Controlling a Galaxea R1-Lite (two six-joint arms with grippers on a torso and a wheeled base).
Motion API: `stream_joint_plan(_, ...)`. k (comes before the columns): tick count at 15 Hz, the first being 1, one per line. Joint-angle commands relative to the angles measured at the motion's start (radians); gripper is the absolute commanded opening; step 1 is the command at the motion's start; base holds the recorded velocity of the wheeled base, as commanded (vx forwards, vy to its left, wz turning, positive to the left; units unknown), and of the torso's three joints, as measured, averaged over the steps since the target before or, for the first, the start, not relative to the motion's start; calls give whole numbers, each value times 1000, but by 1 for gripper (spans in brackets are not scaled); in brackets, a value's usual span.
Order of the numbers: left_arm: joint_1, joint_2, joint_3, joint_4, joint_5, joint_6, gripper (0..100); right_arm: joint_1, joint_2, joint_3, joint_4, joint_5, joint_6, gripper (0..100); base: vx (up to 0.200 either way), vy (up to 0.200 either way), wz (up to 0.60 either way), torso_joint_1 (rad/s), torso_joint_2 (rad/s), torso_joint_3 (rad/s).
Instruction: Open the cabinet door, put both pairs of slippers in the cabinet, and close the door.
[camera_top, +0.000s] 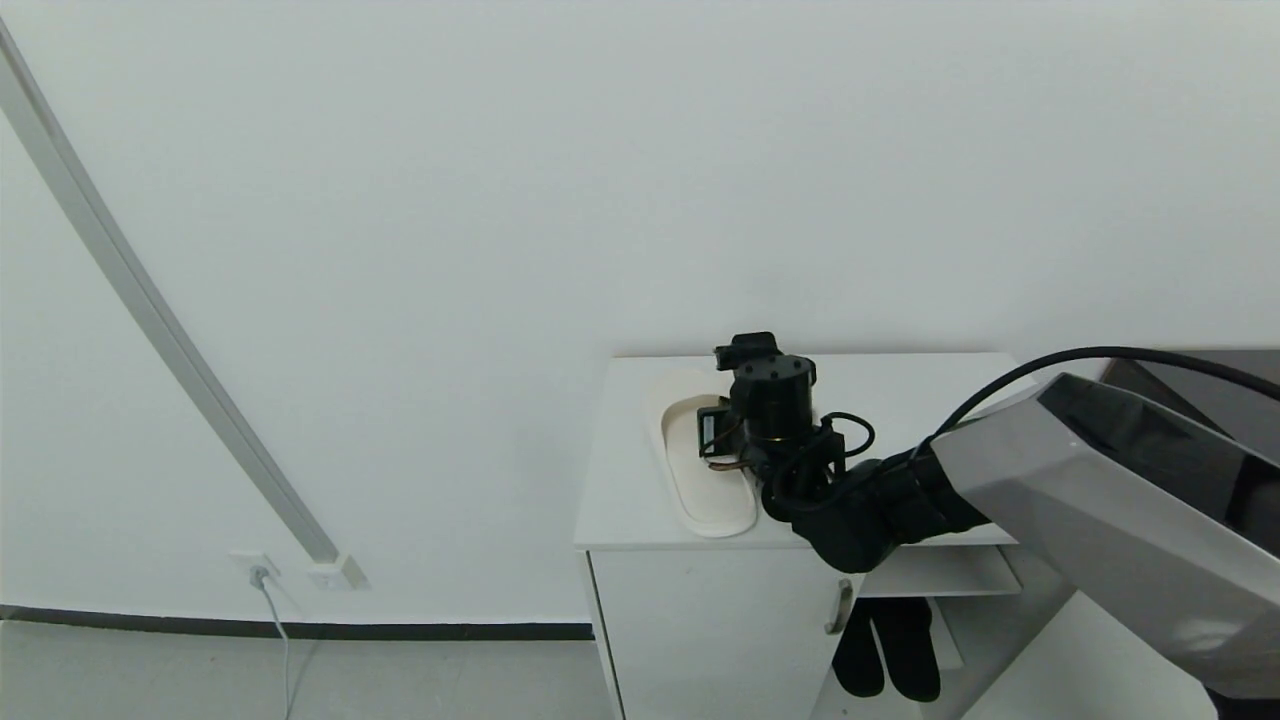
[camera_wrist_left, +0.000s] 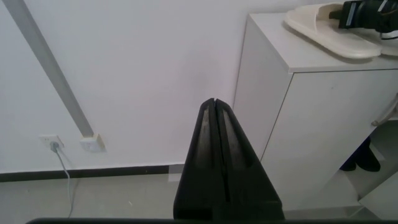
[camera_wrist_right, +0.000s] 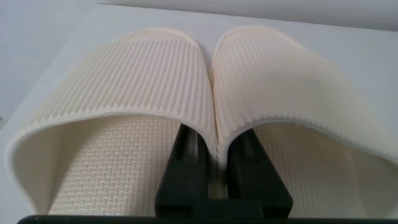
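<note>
cream slippers (camera_top: 700, 480): the pair sits on top of the cabinet, toward its left end, side by side with the inner edges touching. From where I stand the toes point at the wall.
right gripper (camera_wrist_right: 214, 149): down on that pair, one finger poked into each slipper. It's clamped on the two ribbed uppers right where they meet in the middle. From above, the wrist covers most of the right-hand slipper.
cabinet (camera_top: 620, 470): small white unit pushed against the wall. The bare part of the top shows around the slippers.
left door (camera_top: 710, 630): closed, with a little metal handle (camera_top: 840, 605) at its right edge.
right side: open, so you can see straight in to a white shelf (camera_top: 930, 572). I think the white panel low on the right is the swung-out door, but I can't really tell.
black slippers (camera_top: 890, 650): already inside, under the shelf. They're next to each other on the bottom of the open half.
left gripper (camera_wrist_left: 214, 109): off to the left of the cabinet and a little higher than its top, clear of the slippers. Fingers pressed flat together, nothing between them.
wall stuff: a socket (camera_top: 258, 572) with a cord plugged in, low on the wall. A grey trunking strip (camera_top: 150, 300) runs diagonally up from beside it.
</note>
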Motion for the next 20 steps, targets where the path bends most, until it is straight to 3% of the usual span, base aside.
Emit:
stream_joint_plan(1,0,1,0,0,0,0,0,12,-95,77,-5,4,3,0,0,0,0,0,0,0)
stream_joint_plan(5,0,1,0,-1,0,0,0,50,-270,311,-48,76,15,0,0,0,0,0,0,0)
stream_joint_plan(12,0,1,0,-1,0,0,0,113,-495,713,-169,105,15,0,0,0,0,0,0,0)
stream_joint_plan(20,0,1,0,0,0,0,0,116,-546,784,-166,106,15,0,0,0,0,0,0,0)
